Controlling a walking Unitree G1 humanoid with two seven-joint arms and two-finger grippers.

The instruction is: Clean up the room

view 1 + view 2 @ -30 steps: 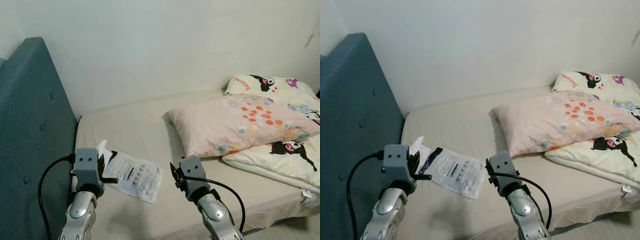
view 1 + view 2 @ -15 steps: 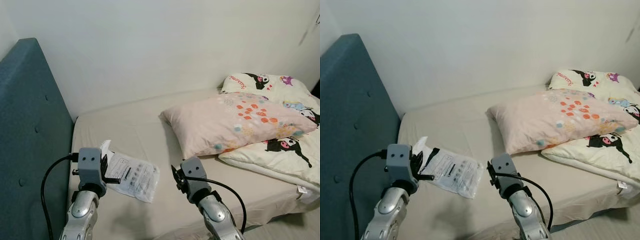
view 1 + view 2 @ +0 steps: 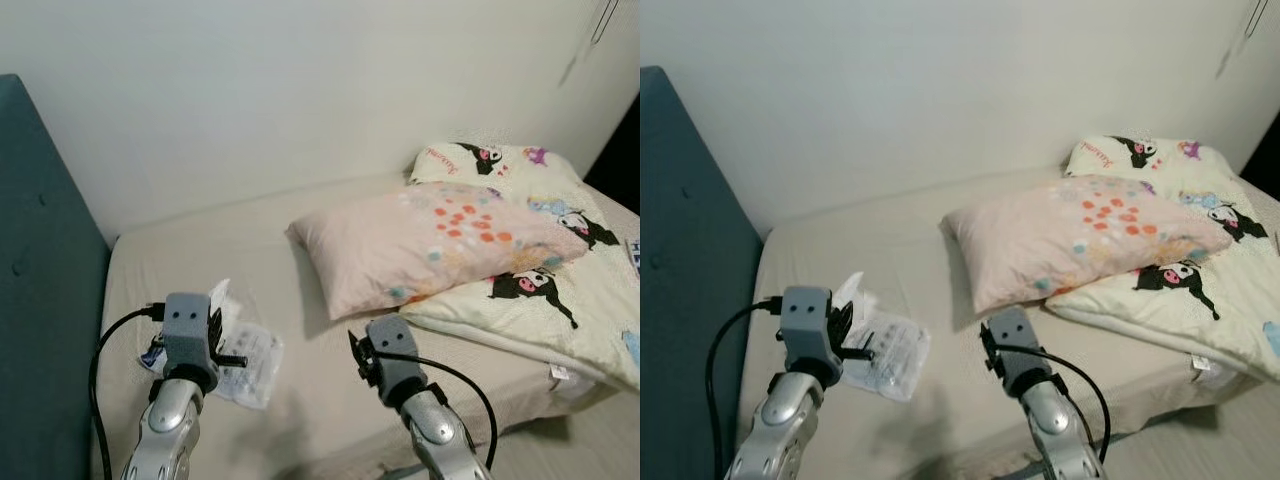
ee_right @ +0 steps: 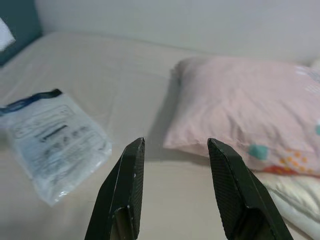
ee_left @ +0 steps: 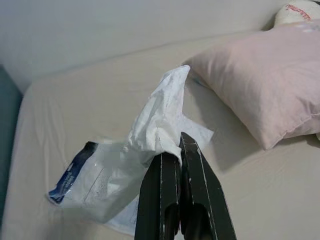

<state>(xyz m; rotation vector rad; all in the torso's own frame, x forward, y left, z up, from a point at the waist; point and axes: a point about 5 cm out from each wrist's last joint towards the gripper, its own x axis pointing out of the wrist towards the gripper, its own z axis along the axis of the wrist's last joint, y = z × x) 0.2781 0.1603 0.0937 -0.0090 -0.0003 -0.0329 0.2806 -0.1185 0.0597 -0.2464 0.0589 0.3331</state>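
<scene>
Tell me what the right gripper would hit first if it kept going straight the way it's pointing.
Probably the pink pillow: the open right gripper aims at its near edge, over bare beige mattress. Depth is unclear, so it might meet the mattress first.

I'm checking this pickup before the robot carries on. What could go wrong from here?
The left gripper pinches only a crumpled white piece, not the plastic bag; the thin film may slip or tear when lifted. The bag lies on the bed sheet and could be left behind. The right gripper hangs open near the pink pillow and might nudge it.
</scene>
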